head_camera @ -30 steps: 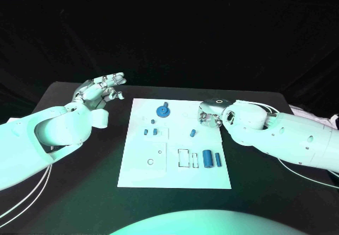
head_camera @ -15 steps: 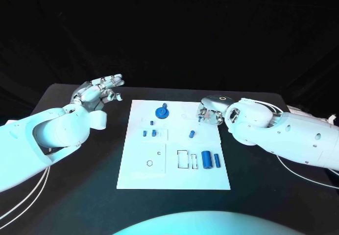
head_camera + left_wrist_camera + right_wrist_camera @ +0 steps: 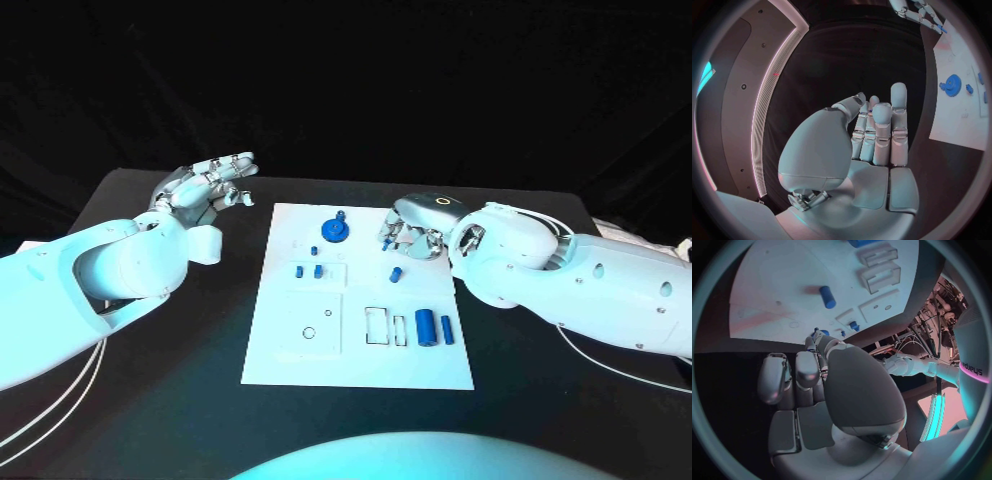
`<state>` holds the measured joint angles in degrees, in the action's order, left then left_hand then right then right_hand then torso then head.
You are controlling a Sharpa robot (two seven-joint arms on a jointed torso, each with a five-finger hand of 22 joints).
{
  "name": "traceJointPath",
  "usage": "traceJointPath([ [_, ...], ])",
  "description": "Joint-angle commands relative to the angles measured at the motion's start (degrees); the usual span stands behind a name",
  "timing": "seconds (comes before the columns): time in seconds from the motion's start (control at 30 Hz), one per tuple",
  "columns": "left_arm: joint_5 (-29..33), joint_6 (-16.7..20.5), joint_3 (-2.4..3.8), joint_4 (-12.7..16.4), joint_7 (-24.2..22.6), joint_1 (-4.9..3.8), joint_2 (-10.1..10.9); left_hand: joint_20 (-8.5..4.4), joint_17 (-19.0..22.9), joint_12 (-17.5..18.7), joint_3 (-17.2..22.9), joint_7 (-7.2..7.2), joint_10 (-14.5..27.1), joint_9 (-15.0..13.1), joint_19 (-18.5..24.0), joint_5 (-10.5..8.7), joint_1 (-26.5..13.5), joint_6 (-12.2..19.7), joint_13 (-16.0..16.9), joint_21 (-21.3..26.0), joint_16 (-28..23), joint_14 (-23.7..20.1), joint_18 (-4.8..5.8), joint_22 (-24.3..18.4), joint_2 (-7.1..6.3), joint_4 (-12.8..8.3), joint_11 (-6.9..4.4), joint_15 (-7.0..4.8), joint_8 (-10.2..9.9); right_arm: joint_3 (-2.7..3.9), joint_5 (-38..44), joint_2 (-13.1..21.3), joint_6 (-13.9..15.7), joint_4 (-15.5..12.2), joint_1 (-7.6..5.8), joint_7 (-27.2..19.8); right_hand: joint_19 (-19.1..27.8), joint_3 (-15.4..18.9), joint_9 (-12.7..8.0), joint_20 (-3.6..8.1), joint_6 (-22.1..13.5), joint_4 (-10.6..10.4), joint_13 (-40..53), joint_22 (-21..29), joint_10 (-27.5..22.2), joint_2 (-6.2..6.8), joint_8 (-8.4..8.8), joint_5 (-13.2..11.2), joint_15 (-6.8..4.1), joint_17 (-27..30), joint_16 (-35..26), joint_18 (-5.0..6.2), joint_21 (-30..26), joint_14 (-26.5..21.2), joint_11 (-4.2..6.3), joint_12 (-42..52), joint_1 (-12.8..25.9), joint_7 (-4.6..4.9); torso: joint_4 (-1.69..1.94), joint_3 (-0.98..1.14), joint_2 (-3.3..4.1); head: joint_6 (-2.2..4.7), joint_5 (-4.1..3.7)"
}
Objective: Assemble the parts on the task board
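Leftward over the task board (image 3: 281,355) the right hand (image 3: 414,226) has crept since the earlier frames, and in the head view it now hangs above the board's far right part. A small blue part (image 3: 388,243) shows at its fingertips, but whether it is pinched there I cannot tell. Just nearer the robot than that hand lies a short blue peg (image 3: 394,271); beyond the fingertips, toward the other arm, sits the blue gear (image 3: 333,230). The left hand (image 3: 205,183) hovers off the board's far left corner, fingers apart and holding nothing.

From the left wrist, the left hand (image 3: 870,145) shows its fingers upright and side by side, palm bare, with the gear (image 3: 951,83) on the board well beyond them.

From the right wrist, the right hand (image 3: 826,385) curls its fingers toward the board, the blue peg (image 3: 827,296) lying just past the fingertips.
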<state>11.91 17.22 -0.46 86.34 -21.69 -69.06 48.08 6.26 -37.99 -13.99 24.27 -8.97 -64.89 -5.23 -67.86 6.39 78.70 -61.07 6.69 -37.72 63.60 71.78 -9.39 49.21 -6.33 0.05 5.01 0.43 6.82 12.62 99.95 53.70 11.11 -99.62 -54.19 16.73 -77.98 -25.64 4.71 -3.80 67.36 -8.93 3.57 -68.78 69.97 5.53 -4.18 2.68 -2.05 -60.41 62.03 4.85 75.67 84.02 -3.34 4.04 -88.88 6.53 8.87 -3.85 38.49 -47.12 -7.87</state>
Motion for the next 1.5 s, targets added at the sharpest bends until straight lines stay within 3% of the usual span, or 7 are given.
traceJointPath([
  [0.03, -0.3, -0.8, 0.03, 0.1, -0.1, 0.02, -0.2, 0.00, 0.0, -0.2, -0.2, -0.16, 0.4, 0.1, 0.6, 0.32, 0.1, 0.3, 0.0, 0.1, -0.2, -0.4, -1.00, -0.1, 0.32, -0.1, 0.05, 0.00, 0.3, -0.03, 0.8, -1.2, 0.5, -1.7, 0.51, -0.5, -0.1, -0.4, 0.1, -0.30, 0.1, 0.1, 0.0, -0.1, 0.3, 0.15, 0.06, 0.2, 0.36, -0.1, 0.3, -0.04, 0.3, 1.6, 0.01, -0.3, 0.6, 0.30, -0.03, -0.07, 0.00, -0.19, 0.82],
  [0.37, -0.4, -1.0, -0.08, 0.7, 0.1, 0.03, -0.4, 0.00, 0.0, -0.2, -0.2, -0.16, 0.4, 0.1, 0.6, 0.32, 0.1, 0.3, 0.0, 0.1, -0.2, -0.4, -1.00, -0.1, 0.32, -0.1, 0.05, 0.00, 0.3, -0.37, 3.4, -6.2, -1.6, -3.0, 3.65, -1.1, 0.0, -0.8, 0.1, -0.48, -0.1, 0.5, 0.0, 0.0, 0.1, 0.30, 0.18, 0.2, 0.52, -0.1, 0.4, 0.01, 0.2, 1.6, -0.12, -0.4, 0.8, 0.47, 0.00, -0.13, -0.02, -0.77, 2.74],
  [0.5, -0.6, -1.1, -0.12, 1.0, 0.2, 0.03, -0.4, 0.01, 0.1, -0.3, -0.2, -0.18, 0.5, 0.1, 0.6, 0.31, 0.1, 0.3, 0.1, 0.2, -0.2, -0.4, -1.01, -0.1, 0.33, -0.1, 0.06, 0.01, 0.3, -0.62, 3.9, -7.8, -2.2, -2.6, 5.21, -1.3, 0.1, -0.9, 0.1, -0.56, -0.1, 0.6, 0.0, 0.0, 0.1, 0.35, 0.22, 0.2, 0.60, -0.1, 0.4, 0.02, 0.2, 1.5, -0.18, -0.4, 1.0, 0.54, 0.01, -0.21, -0.02, -1.08, 3.12],
  [0.63, -1.0, -1.2, -0.17, 1.2, 0.3, 0.04, -0.5, 0.01, 0.1, -0.3, -0.2, -0.18, 0.5, 0.1, 0.6, 0.31, 0.1, 0.3, 0.1, 0.2, -0.2, -0.4, -1.01, -0.1, 0.33, -0.1, 0.06, 0.01, 0.3, -0.72, 4.3, -9.1, -2.3, -2.1, 6.65, -1.5, 0.1, -1.0, 0.1, -0.61, -0.1, 0.7, 0.0, 0.1, 0.0, 0.35, 0.24, 0.2, 0.65, -0.1, 0.4, 0.04, 0.1, 1.5, -0.22, -0.4, 1.1, 0.58, -0.21, -0.09, 0.08, -1.11, 3.54],
  [0.77, -1.4, -1.3, -0.21, 1.3, 0.3, 0.04, -0.7, 0.01, 0.1, -0.3, -0.2, -0.18, 0.5, 0.1, 0.6, 0.31, 0.1, 0.3, 0.1, 0.2, -0.2, -0.4, -1.01, -0.1, 0.33, -0.1, 0.06, 0.01, 0.3, -0.77, 4.5, -10.0, -2.6, -1.4, 7.62, -1.6, 0.1, -1.1, 0.1, -0.67, -0.2, 0.8, 0.0, 0.1, 0.0, 0.34, 0.26, 0.2, 0.71, -0.1, 0.4, 0.05, 0.1, 1.5, -0.27, -0.4, 1.1, 0.64, -0.21, -0.05, 0.10, -1.40, 3.70],
  [1.17, -1.9, -1.5, -0.24, 1.3, 0.4, 0.04, -0.7, 0.01, 0.1, -0.3, -0.2, -0.18, 0.5, 0.1, 0.6, 0.31, 0.1, 0.3, 0.1, 0.2, -0.2, -0.4, -1.01, -0.1, 0.33, -0.1, 0.06, 0.01, 0.3, -0.86, 5.0, -10.7, -2.9, -0.8, 8.27, -1.3, 0.2, -1.3, 0.1, -0.81, -0.2, 1.0, 0.0, 0.1, -0.1, 0.43, 0.29, 0.2, 0.85, -0.1, 0.5, 0.07, 0.1, 1.5, -0.39, -0.4, 1.6, 0.76, -0.13, 0.05, 0.04, -1.82, 3.78],
  [1.5, -2.0, -1.7, -0.24, 1.3, 0.6, 0.04, -0.7, 0.02, 0.2, -0.3, -0.3, -0.21, 0.6, 0.1, 0.6, 0.30, 0.1, 0.4, 0.1, 0.3, -0.3, -0.5, -1.02, -0.2, 0.32, -0.1, 0.09, 0.03, 0.3, -1.13, 6.1, -11.7, -3.5, 0.1, 8.36, -0.5, 0.2, -1.3, 0.1, -0.88, -0.2, 1.1, 0.0, 0.1, -0.1, 0.47, 0.29, 0.2, 0.91, -0.2, 0.6, 0.07, 0.1, 1.5, -0.43, -0.4, 1.8, 0.80, -0.17, 0.01, 0.05, -1.98, 3.76],
])
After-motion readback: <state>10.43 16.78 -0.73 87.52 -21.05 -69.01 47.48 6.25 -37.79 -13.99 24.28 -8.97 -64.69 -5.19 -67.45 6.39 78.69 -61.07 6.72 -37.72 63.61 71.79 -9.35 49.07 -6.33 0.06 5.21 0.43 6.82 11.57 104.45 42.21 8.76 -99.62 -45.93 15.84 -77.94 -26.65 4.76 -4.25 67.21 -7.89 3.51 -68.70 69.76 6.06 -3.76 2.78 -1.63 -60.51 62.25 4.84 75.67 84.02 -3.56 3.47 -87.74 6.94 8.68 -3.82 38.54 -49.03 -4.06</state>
